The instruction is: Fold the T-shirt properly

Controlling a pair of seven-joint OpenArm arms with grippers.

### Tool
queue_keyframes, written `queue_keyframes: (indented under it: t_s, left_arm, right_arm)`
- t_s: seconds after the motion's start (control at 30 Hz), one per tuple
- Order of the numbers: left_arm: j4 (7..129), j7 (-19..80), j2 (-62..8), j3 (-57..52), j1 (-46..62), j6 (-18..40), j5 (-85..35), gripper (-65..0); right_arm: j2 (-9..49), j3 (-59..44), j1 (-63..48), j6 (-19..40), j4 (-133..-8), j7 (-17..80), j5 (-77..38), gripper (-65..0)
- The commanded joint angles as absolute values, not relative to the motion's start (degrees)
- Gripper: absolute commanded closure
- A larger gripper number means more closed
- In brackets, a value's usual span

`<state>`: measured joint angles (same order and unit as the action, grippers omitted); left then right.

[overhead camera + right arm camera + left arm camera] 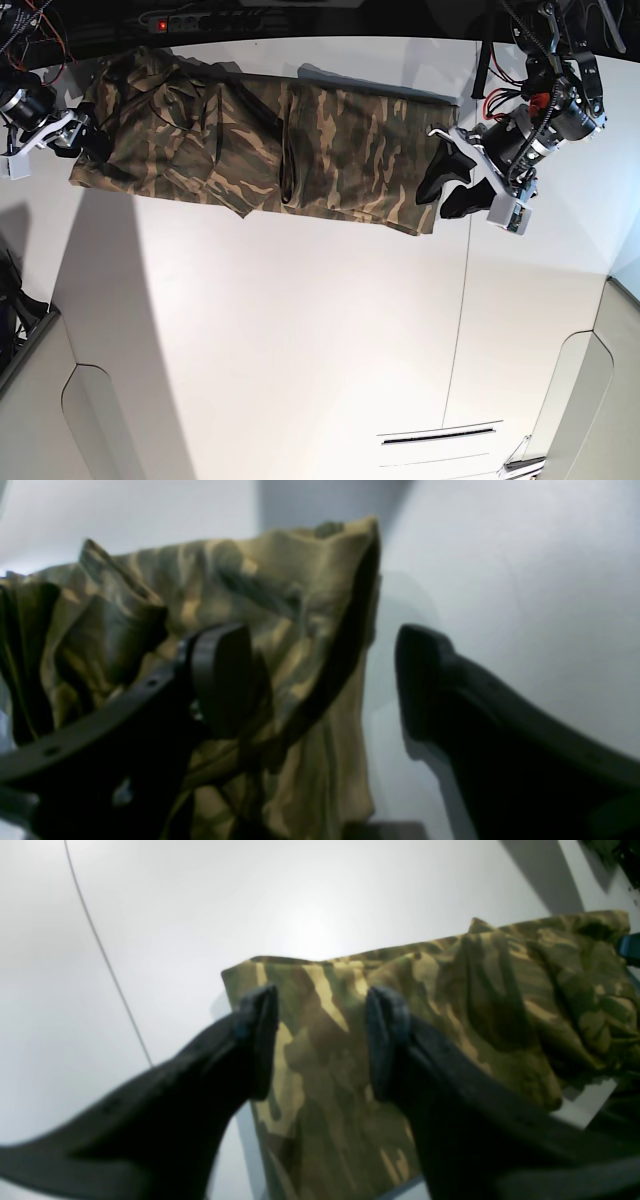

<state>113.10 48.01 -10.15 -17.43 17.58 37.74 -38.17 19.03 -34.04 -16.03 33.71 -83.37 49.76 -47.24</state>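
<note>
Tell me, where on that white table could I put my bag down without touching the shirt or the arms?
The table is bare in front of the T-shirt, all the way to its near edge. The far strip is crowded: the shirt stretches across it, with the left gripper at one end and the right gripper at the other.

Olive, brown and tan camouflage T-shirt (300,140); white table (300,340); black claws.

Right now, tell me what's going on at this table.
A two-armed robot is working on a camouflage T-shirt laid in a long band across the far part of the white table. The left end effector is open over one end of the shirt, gripping nothing. The right end effector is open at the bunched opposite end. The fold is not finished.
</note>
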Motion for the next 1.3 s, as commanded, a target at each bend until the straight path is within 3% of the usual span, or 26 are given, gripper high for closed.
queue_keyframes:
  t_s: [0.0, 0.07, 0.17, 0.33, 0.67, 0.87, 1.03, 1.27]
  left_arm:
    - [114.04, 46.96, -10.44, -17.58, 17.34, 38.15, -39.2, -30.9]
    - [114.04, 46.96, -10.46, -17.58, 17.32, 38.13, -39.2, -31.0]
    - [114.04, 46.94, -10.46, -17.58, 17.32, 38.13, -39.2, -31.0]
    - [114.04, 46.98, -10.46, -17.61, 17.32, 38.13, -39.11, -30.9]
    - [114.04, 47.99, -10.48, -21.34, 17.32, 38.11, -36.64, -30.9]
    - [114.04, 50.87, -10.46, -23.22, 17.72, 38.15, -39.9, -30.9]
    - [114.04, 51.57, -10.13, -23.07, 20.58, 38.15, -44.21, -30.9]
    - [114.04, 51.57, -10.17, -16.67, 25.98, 38.17, -44.07, -30.9]
  right_arm:
    - [19.84, -33.87, -16.05, 34.35, -83.77, 50.78, -47.7, -43.4]
    - [19.84, -32.93, -16.05, 34.54, -83.79, 52.03, -49.21, -40.7]
    - [19.84, -30.2, -16.05, 34.5, -83.79, 52.97, -50.37, -30.7]
    - [19.84, -26.74, -16.01, 34.28, -83.79, 52.84, -50.37, -1.1]
    - [21.37, -35.79, -12.86, 34.28, -85.8, 53.45, -50.37, 0.0]
    - [30.46, -37.39, -9.8, 34.24, -87.7, 54.37, -50.83, 0.0]
    - [36.36, -37.39, -4.19, 33.89, -90.02, 61.36, -57.6, 0.0]
    - [35.0, -37.04, -1.45, 33.87, -100.47, 63.31, -60.49, 0.0]
